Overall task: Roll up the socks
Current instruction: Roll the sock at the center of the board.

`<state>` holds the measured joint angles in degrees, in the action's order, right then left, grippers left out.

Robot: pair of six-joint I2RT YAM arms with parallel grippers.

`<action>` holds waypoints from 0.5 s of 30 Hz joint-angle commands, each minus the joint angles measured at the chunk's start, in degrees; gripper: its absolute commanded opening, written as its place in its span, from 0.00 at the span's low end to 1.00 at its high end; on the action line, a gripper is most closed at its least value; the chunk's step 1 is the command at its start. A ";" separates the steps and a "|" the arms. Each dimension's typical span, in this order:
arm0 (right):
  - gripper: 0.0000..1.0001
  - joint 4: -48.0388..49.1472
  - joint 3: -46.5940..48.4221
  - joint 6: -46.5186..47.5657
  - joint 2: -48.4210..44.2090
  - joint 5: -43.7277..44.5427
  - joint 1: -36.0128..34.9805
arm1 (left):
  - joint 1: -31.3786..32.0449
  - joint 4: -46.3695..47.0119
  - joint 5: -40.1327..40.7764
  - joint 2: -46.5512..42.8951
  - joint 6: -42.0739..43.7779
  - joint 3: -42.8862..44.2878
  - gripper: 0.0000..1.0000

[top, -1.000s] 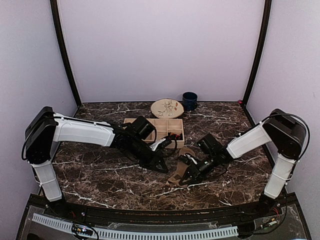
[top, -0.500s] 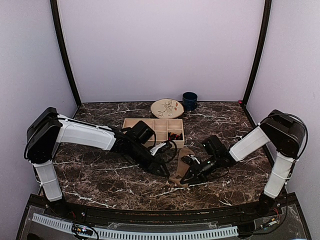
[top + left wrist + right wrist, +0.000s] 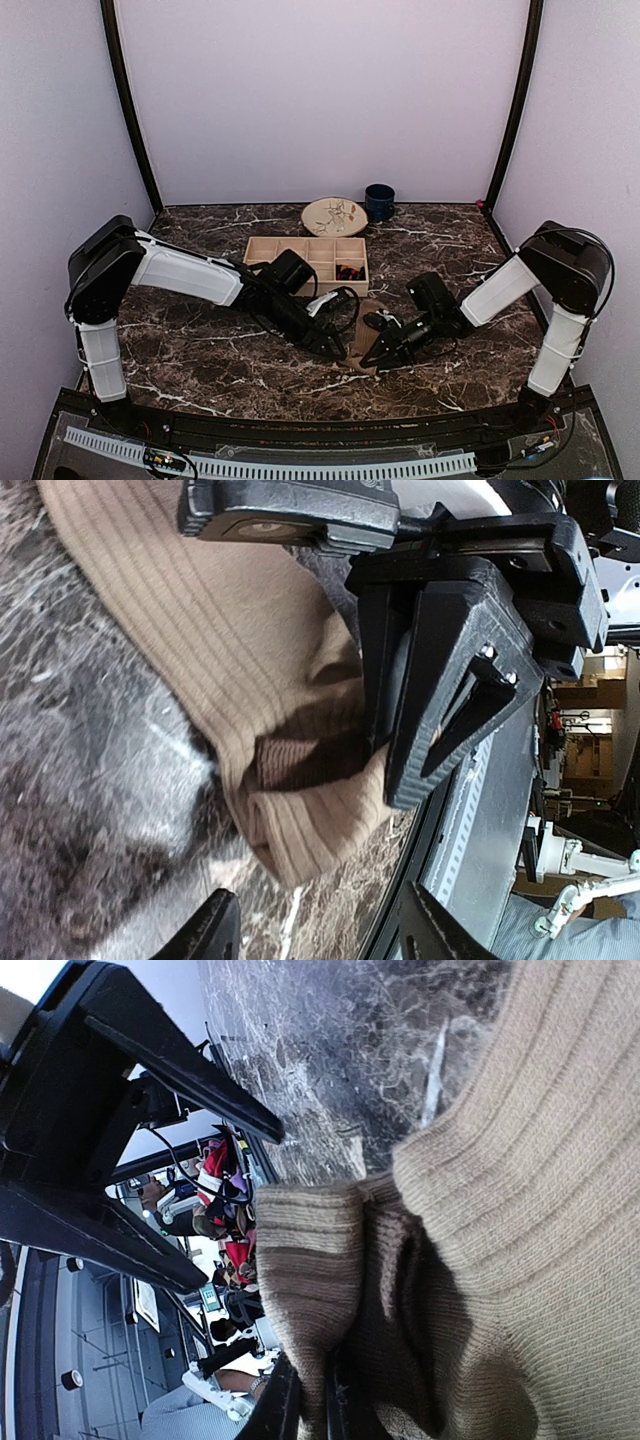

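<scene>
Toward the front of the dark marbled surface (image 3: pixel 200 350), the tan ribbed knit sock (image 3: pixel 200 650) lies folded between both arms. The right tool (image 3: pixel 373 360) pinches its folded end. The left tool (image 3: pixel 318 930) hangs spread just beside it. Behind them stands a partitioned wooden box (image 3: pixel 300 250).

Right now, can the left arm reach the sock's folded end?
Probably yes: its jaws stand open with the sock just ahead; the right jaws pinch it farther along, leaving that end free.
</scene>
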<state>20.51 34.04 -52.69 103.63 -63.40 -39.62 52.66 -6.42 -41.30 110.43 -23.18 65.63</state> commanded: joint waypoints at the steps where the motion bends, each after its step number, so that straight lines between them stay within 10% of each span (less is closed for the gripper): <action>1: 0.08 2.98 -0.63 -1.35 0.95 -1.98 0.66 | 0.38 3.07 -3.11 1.72 0.07 1.81 0.56; 15: 0.07 4.89 -1.80 -4.57 3.62 -2.24 1.90 | 1.97 -0.17 1.24 4.77 2.29 5.52 0.52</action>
<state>23.83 32.84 -56.25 106.04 -64.77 -38.24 53.93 -4.73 -42.06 114.13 -22.70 68.25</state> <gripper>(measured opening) 0.069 0.528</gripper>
